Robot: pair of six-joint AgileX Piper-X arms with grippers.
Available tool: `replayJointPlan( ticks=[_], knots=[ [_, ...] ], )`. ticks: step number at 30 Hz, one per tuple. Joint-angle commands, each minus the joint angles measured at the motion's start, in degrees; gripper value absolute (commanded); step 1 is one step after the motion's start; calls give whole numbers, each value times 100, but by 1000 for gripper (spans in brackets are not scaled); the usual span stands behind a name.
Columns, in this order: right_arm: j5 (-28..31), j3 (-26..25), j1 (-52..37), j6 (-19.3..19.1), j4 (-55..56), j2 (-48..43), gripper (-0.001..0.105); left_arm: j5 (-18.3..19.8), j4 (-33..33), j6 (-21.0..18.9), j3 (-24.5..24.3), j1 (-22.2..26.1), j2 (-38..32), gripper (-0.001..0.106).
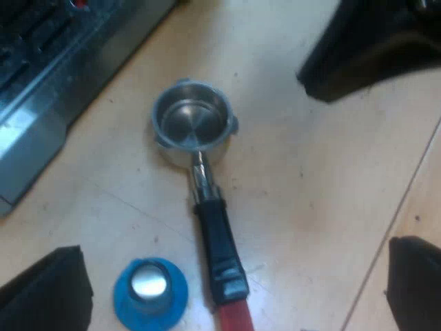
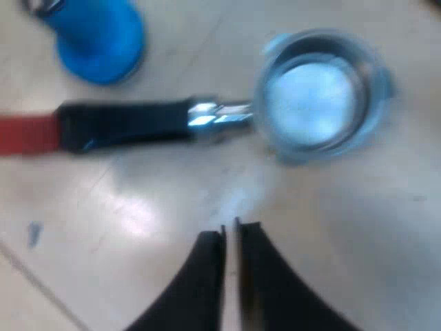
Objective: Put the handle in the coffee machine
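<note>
Overhead, left gripper (image 1: 234, 265) splayed above holder (image 1: 204, 200), right gripper (image 2: 231, 233) pinched.

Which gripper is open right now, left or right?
The left gripper: its fingers stand wide apart, one on either side of the metal holder and its handle. The right gripper has its fingers shut together, beside the holder's neck.

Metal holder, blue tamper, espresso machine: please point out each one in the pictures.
metal holder (image 1: 210, 214), left wrist view, on the dark handle next to the metal neck.
blue tamper (image 1: 149, 285), left wrist view, on its shiny centre.
espresso machine (image 1: 48, 76), left wrist view, on its metal body.
</note>
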Motion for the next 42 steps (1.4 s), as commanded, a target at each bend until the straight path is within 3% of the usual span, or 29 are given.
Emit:
replayJointPlan(
  ticks=[1, 3, 4, 6, 9, 16, 20, 24, 32, 42],
  knots=[
    [8, -41, -299, -123, 82, -64, 37, 128, -169, -118, -28, -67, -45, 89],
    [-19, -52, -372, -175, 82, -64, 46, 128, -222, -217, -28, -153, -45, 89],
    [-16, -49, -475, -411, 96, -64, 58, 128, -249, -294, -28, -228, -45, 89],
    [-18, -49, -578, -647, 94, -64, 65, 102, -245, -413, -28, -359, -45, 89],
    [-127, -49, -703, -807, 82, -64, 65, 81, -231, -838, -28, -514, -45, 89],
    [-676, -49, -1028, -1173, -176, -53, 66, -107, -302, -982, -28, -512, -45, 89],
    [-1027, -188, -1197, -1335, -203, 98, 75, -107, -371, -981, 112, -512, -45, 89],
    [-1051, -523, -1237, -1609, -203, 427, 75, -328, -531, -977, 450, -512, -45, 89],
    [-1230, -833, -1246, -1910, -128, 1033, 75, -571, -948, -956, 527, -512, -45, 89],
    [-1301, -828, -1246, -2037, -166, 1571, 75, -298, -1039, -828, 679, -512, -45, 89]
  ],
)
